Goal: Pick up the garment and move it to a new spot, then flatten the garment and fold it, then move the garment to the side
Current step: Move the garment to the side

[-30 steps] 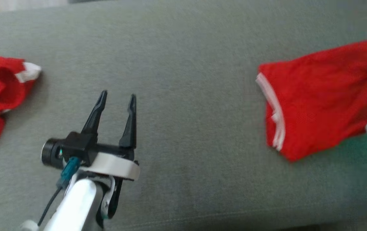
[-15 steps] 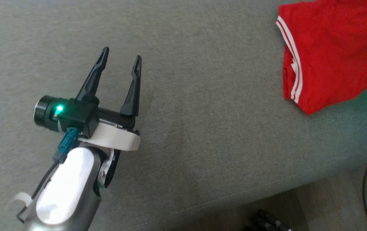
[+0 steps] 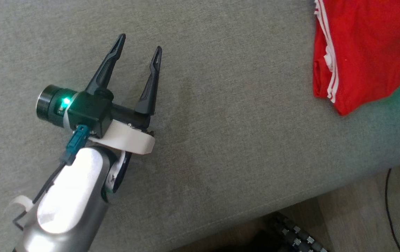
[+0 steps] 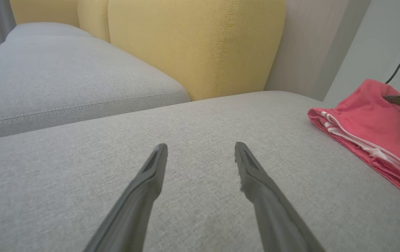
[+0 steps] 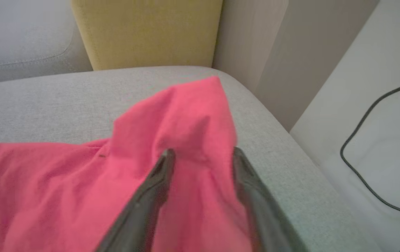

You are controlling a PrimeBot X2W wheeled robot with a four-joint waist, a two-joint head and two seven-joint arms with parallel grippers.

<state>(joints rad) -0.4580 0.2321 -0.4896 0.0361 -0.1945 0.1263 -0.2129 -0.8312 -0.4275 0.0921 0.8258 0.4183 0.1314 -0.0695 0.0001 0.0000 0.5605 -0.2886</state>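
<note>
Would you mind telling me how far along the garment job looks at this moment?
Done, apparently: the red garment lies folded at the right end of the cushion. In hand: the right tool stands open astride a raised peak of cloth, not clamping it. The left tool hovers open over bare cushion. Left: withdrawing the right arm.

The garment is running off the head view's top and right edges and the right wrist view's left and bottom edges. Cloth is bulging between the right gripper's parted jaws, hiding any contact. A dark studded thing is lying cut off at the head view's bottom edge, too blurred to name.
</note>
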